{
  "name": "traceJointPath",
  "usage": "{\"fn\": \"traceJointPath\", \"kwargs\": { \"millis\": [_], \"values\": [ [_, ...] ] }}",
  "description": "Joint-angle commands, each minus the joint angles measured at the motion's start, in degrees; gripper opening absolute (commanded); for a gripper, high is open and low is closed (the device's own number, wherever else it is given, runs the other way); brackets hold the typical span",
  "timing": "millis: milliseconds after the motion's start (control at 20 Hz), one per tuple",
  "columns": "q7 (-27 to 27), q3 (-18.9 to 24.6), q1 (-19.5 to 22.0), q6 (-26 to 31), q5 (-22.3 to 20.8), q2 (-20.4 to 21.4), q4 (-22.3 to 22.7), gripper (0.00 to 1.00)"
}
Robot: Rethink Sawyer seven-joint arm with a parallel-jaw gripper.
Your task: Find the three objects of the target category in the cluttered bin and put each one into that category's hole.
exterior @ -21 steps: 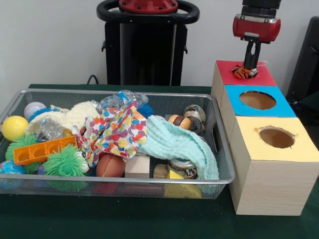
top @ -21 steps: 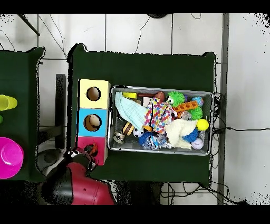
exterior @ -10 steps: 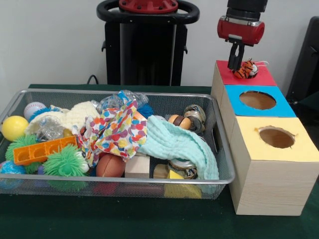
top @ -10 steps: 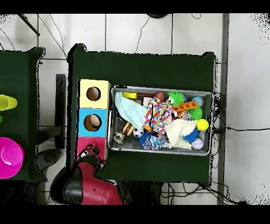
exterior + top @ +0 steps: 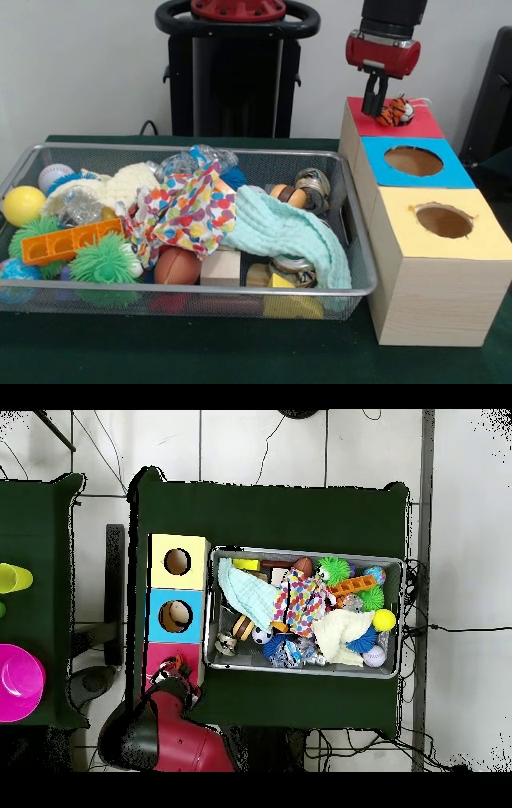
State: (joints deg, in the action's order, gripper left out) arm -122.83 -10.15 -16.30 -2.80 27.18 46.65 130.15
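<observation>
A small orange-and-black striped tiger toy [image 5: 393, 112] lies on the red-topped box [image 5: 424, 125], over its hole. My gripper [image 5: 374, 102] hangs just left of the toy, at about the height of the box top and close beside the toy. It is closed and holds nothing. The wire mesh bin [image 5: 192, 149] is packed with several toys and cloths, among them a mint cloth [image 5: 280, 232], a multicoloured dotted cloth [image 5: 188, 212], a green spiky ball [image 5: 104, 260] and a yellow ball [image 5: 22, 205]. From overhead, the arm [image 5: 150, 734] reaches over the red box [image 5: 160, 654] beside the bin [image 5: 390, 562].
A blue-topped box [image 5: 452, 172] and a yellow-topped box [image 5: 488, 240], each with a round hole, stand in a row in front of the red one. A black stand [image 5: 236, 72] rises behind the bin. Pink and yellow cups [image 5: 20, 682] sit on a side table.
The gripper was down on the tiger toy over the red box's hole. It has shifted left, leaving the toy lying on the box.
</observation>
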Motion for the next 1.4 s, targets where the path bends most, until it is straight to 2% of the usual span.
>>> {"fn": "traceJointPath", "kwargs": {
  "millis": [50, 200, 400, 650, 1000, 1100, 1200, 1400],
  "values": [
    [-11.8, 2.78, -0.84, -1.23, 0.28, -0.87, 0.59, 0.0],
    [-11.68, 2.39, -1.47, 0.11, 0.81, -0.22, 0.27, 0.0],
    [-11.13, 2.73, -0.23, 0.84, 0.38, 0.54, 0.06, 0.0],
    [-10.23, 0.28, -2.18, 4.37, 1.1, 2.36, -0.82, 0.0],
    [-10.22, 0.75, -1.63, 4.05, 1.28, 2.01, -1.49, 0.0],
    [-10.29, 0.35, -2.24, 4.6, 1.53, 2.32, -1.65, 0.0],
    [-10.1, -1.99, -4.4, 6.64, 2.21, 2.4, -2.82, 0.0],
    [-11.23, 0.46, -3.36, 3.5, 2.1, 1.49, -1.79, 0.0]
  ]
}}
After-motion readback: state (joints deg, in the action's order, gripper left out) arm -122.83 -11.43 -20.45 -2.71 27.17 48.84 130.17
